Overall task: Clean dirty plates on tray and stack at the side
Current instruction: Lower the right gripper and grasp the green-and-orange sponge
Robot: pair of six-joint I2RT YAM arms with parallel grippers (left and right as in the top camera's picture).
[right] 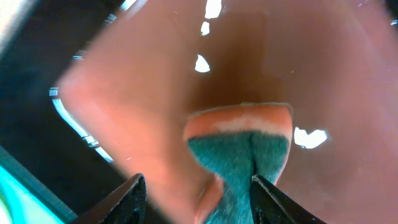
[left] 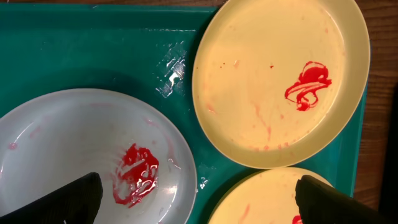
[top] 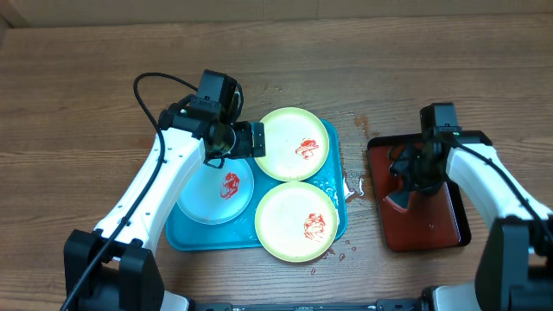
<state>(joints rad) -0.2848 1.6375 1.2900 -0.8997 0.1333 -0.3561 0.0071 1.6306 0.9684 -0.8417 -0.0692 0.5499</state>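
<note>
- Wooden table (top: 86,69), where're the plates (top: 295,144)?
- All three on tray (top: 194,235) under your left gripper (left: 196,186), jaws wide, empty. Your right gripper (right: 198,186) straddles sponge (right: 249,149) on brown tray (top: 432,229), half-open, not clamped.

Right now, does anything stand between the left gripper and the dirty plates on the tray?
Nothing visible does. The left gripper hangs open over the tray, with the light-blue plate and a green-rimmed plate uncovered directly below it.
</note>
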